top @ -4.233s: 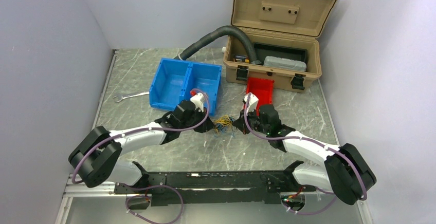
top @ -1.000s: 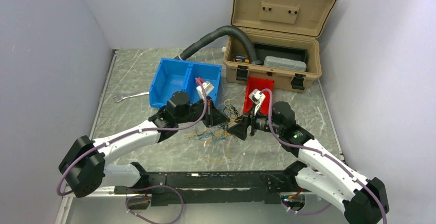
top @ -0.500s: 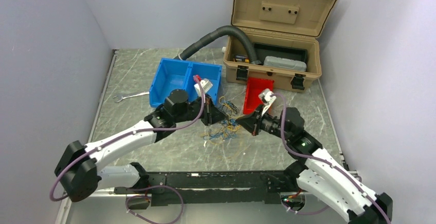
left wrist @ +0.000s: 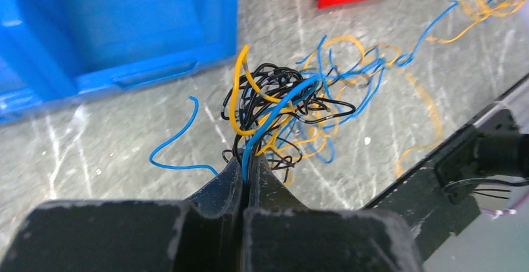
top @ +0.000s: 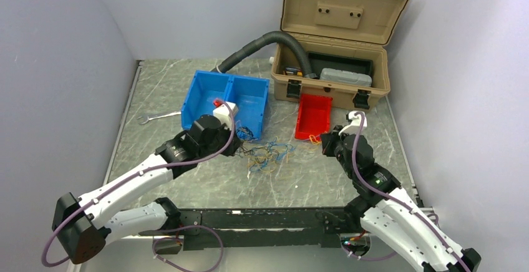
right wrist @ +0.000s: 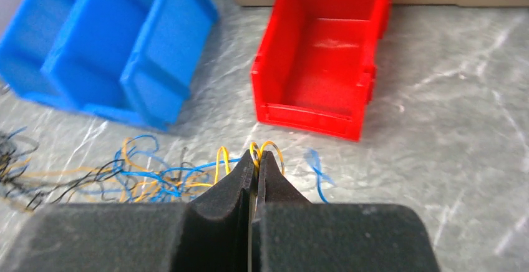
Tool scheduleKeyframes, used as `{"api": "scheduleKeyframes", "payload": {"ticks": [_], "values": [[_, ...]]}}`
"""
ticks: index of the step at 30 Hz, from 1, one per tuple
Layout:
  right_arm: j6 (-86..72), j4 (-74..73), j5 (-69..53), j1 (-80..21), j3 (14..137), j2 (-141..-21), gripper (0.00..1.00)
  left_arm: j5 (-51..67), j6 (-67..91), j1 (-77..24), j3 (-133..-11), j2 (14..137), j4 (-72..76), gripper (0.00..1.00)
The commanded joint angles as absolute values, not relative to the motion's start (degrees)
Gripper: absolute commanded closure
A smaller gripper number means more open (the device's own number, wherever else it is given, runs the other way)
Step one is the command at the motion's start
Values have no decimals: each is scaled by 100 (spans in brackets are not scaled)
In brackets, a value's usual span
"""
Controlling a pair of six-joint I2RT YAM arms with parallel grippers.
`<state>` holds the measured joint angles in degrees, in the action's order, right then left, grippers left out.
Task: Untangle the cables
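Yellow-orange, blue and black hair-thin cables (top: 267, 153) hang in a loose tangle above the grey marbled tabletop (top: 312, 178), just in front of the blue 2-compartment plastic bin (top: 209, 97) and left of the small red plastic bin (top: 314, 115). Left gripper (left wrist: 245, 165) has its 2 black fingers pressed together, pinching blue, black and orange strands at the clump's near edge. Right gripper (right wrist: 256, 158) is clamped on yellow-orange loops just before the red bin's front wall, and strands trail left from it toward the clump.
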<state>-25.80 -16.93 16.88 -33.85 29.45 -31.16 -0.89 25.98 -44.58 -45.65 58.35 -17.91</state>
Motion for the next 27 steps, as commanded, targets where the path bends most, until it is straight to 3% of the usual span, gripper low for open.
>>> {"api": "scheduleKeyframes", "payload": {"ticks": [1, 6, 9, 10, 12, 14, 20, 27], "values": [[-3141, -2246, 3038, -3382, 3352, -3229, 100, -606, 2393, -4430, -4469, 5559, -2163, 100], [-3285, -2151, 3141, -3383, 3208, -3135, 100, -686, 2373, -4425, -4081, 5324, -2193, 100], [-2743, -1630, 2217, -3382, 3097, -3218, 100, 386, 1975, -4430, -3804, 5058, -1640, 100], [-2494, -1485, 1804, -3384, 3117, -3308, 87, 716, 1901, -4436, -3745, 4986, -1445, 100], [-2013, -1199, 670, -3385, 3169, -3601, 50, 1227, 1841, -4431, -3664, 4871, -1097, 100], [-1667, -943, -330, -3383, 3263, -3965, 35, 1603, 1819, -4430, -3641, 4835, -794, 100], [-1493, 391, -3135, -3474, 3113, -4624, 38, 2816, 1955, -4443, -3789, 5137, 79, 100], [-1254, 909, -3874, -3892, 2979, -4694, 27, 3456, 2247, -4460, -4026, 5504, 724, 100]]}}
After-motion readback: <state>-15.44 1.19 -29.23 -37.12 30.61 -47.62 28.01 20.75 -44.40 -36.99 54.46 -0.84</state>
